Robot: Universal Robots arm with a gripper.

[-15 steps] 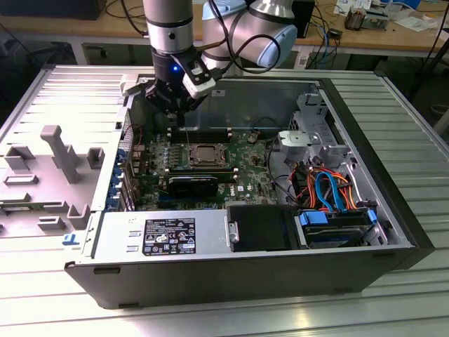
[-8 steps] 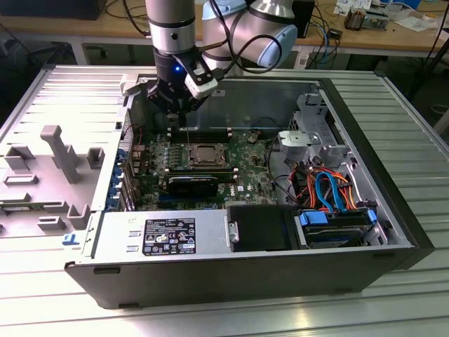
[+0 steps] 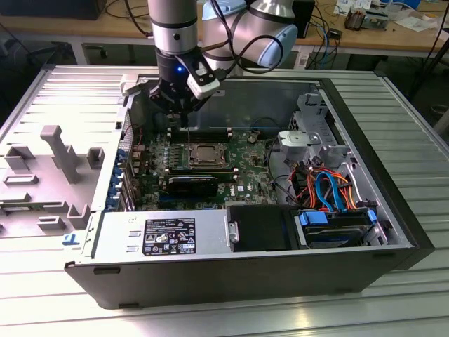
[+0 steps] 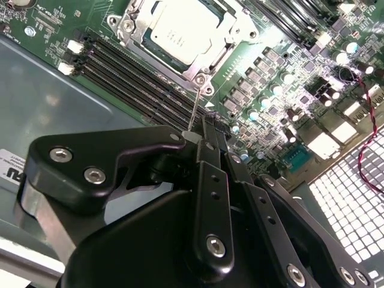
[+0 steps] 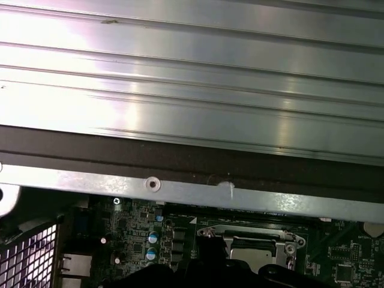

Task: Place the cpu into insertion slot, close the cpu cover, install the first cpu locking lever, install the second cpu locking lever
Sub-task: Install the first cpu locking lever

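Observation:
The cpu (image 4: pixel 180 36) lies flat in the insertion slot (image 3: pixel 207 154) on the green motherboard, with the silver cpu cover (image 4: pixel 237 25) down around it. A thin wire locking lever (image 4: pixel 193 108) rises from the socket's corner up to my fingertips. My black gripper (image 4: pixel 201 133) is shut, and the lever's end meets its tips. In the exterior view the gripper (image 3: pixel 184 121) hangs just behind the socket, close above the board. The socket's edge and the cpu (image 5: pixel 255 252) also appear in the first wrist view, below the case wall.
The open computer case lies on a ribbed aluminium table. Black memory slots (image 4: pixel 138 78) run beside the socket. A power supply (image 3: pixel 168 235) and a drive cage with coloured cables (image 3: pixel 330 189) fill the near side. A grey fixture (image 3: pixel 59 151) stands at the exterior view's left.

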